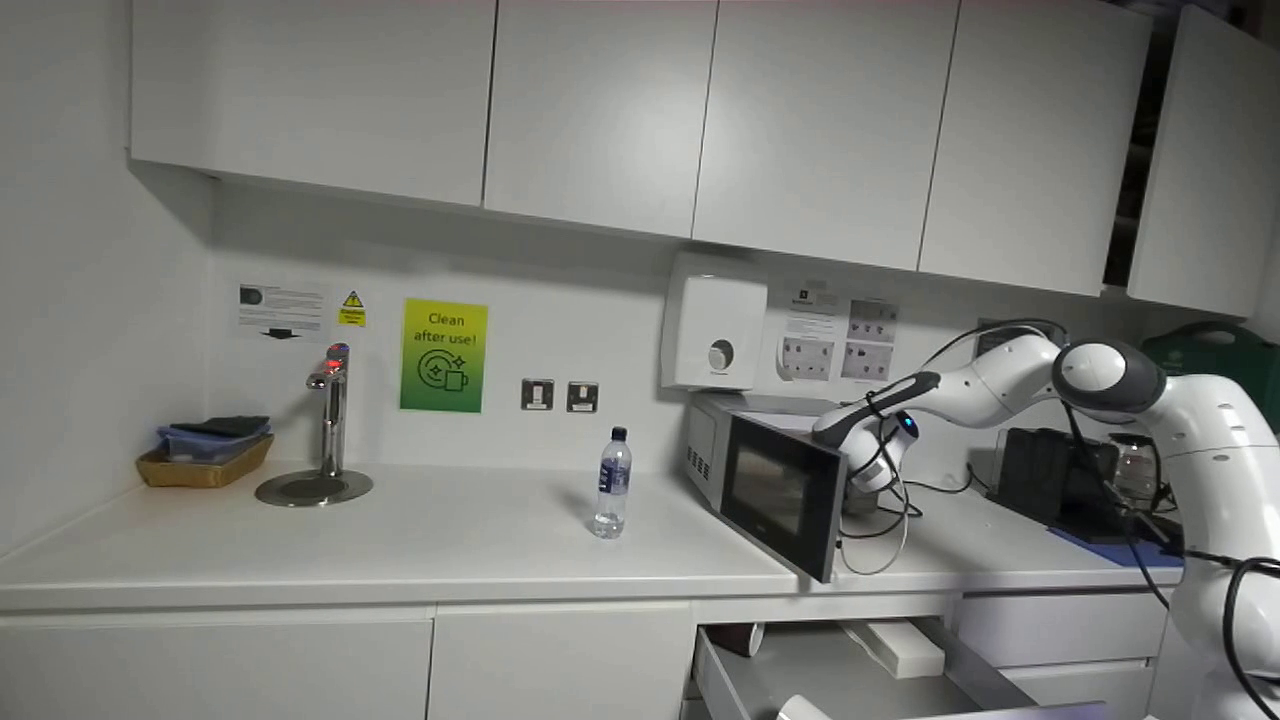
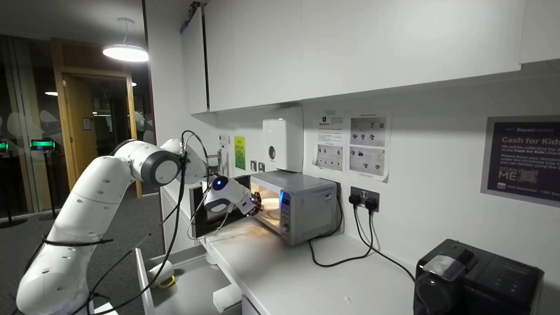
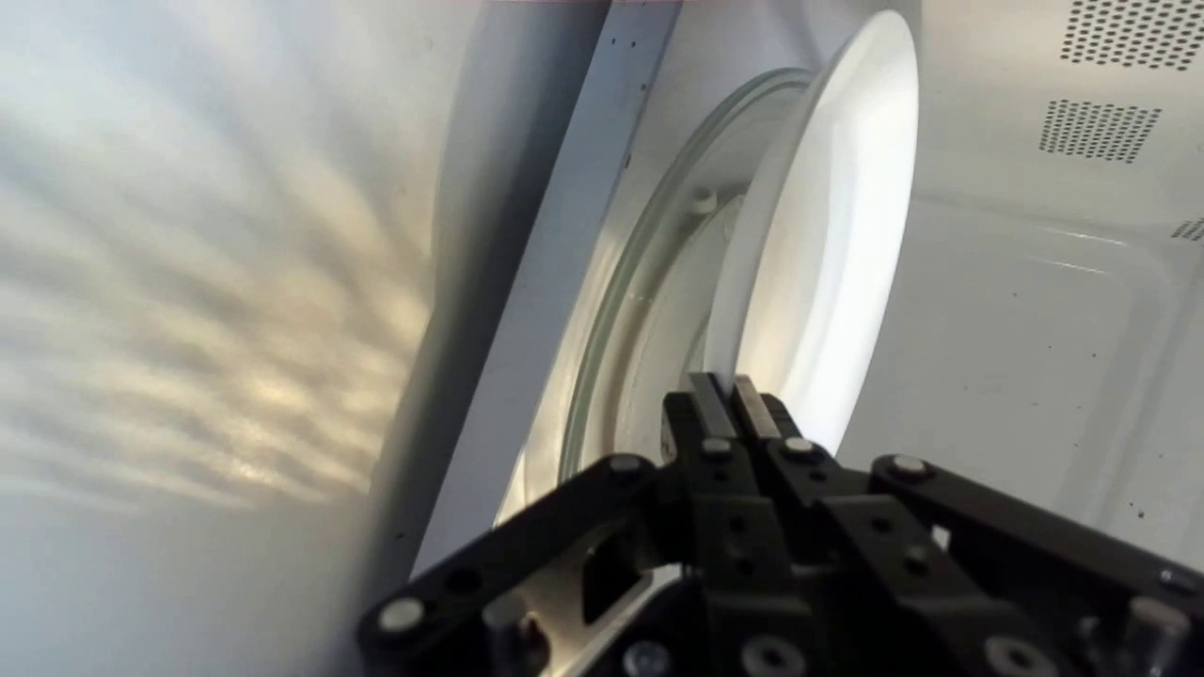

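White plate (image 3: 837, 235): inside the microwave (image 2: 310, 210), over the glass turntable (image 3: 602, 329); whether they touch, I can't say.
Gripper (image 3: 727, 385): clenched on the plate's rim, a finger either side.
Microwave: on the bench (image 2: 280, 271), lit within, door (image 1: 785, 490) swung wide.
Bottle (image 1: 612, 485): upright on the bench, across that door from the arm (image 1: 1090, 370).
Drawer (image 1: 810, 665): pulled out below, white mug (image 2: 159, 271) inside.

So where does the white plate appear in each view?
In an exterior view: not visible; the microwave right of centre.
In an exterior view: white plate near centre, in the microwave.
Wrist view: white plate right of centre, rim in the gripper.
Shared landmark: the microwave, its interior in the wrist view.
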You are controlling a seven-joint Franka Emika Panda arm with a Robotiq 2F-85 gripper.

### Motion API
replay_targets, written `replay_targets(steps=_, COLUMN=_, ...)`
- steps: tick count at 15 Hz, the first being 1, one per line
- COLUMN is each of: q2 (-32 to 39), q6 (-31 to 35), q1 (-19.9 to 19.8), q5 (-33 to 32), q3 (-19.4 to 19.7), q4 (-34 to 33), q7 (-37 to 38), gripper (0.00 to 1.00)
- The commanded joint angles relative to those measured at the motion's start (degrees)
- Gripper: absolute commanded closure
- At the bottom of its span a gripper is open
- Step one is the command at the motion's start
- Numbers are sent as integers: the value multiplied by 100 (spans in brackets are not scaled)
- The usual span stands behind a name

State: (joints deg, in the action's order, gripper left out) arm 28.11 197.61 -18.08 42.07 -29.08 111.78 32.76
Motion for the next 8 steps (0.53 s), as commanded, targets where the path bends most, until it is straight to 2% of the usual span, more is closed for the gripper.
replay_targets(steps=1, q2=-533, q6=-146, q1=-49, q5=106, q3=38, q4=444, q7=-51, gripper=99)
replay_targets(steps=8, q2=-821, q6=-132, q1=-86, q5=143, q3=-4, q4=752, q7=33, gripper=99)
